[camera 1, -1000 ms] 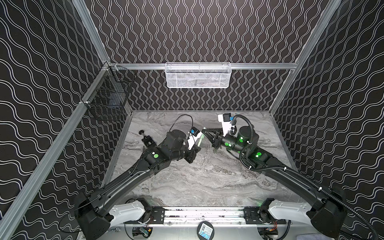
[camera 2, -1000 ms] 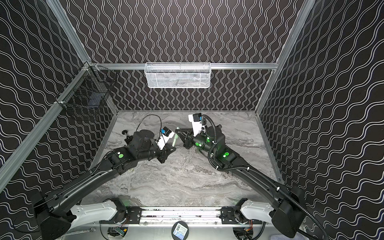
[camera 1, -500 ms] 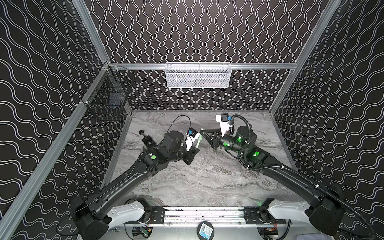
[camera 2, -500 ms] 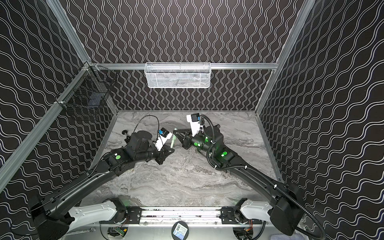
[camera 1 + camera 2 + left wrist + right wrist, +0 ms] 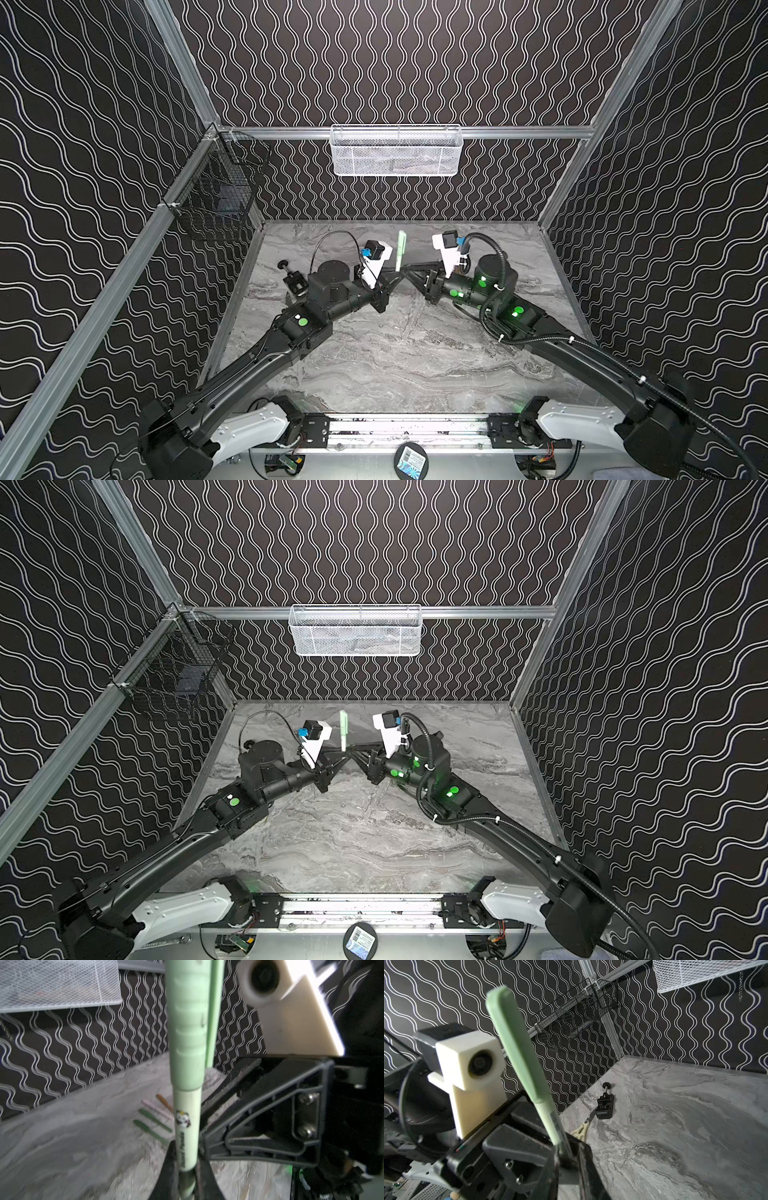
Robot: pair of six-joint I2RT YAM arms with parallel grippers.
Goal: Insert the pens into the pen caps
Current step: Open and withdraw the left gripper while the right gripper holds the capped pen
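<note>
At the back middle of the table [image 5: 395,357], in both top views, the two grippers were met tip to tip. A pale green pen [image 5: 399,262] was held upright by the left gripper [image 5: 396,274], jaws clamped on its lower end. In the left wrist view the barrel was seen rising from between the two dark fingers [image 5: 168,1172], a small cartoon print on its side. A matching cap [image 5: 187,1022] was seated over the pen's upper part, and the tip was hidden under it. The right gripper [image 5: 410,273] was noted just beside the pen, level with the barrel below the cap's rim. Its jaws were seen a little apart, with nothing between them. Whether a fingertip touched the barrel could not be told. Four pens [image 5: 155,1120] were recorded lying side by side on the table beyond the held one: two dark green, one pink, one tan. Whether those were capped could not be made out. A small black vise [image 5: 605,1105] was noted near the left wall, well apart from both grippers.
</note>
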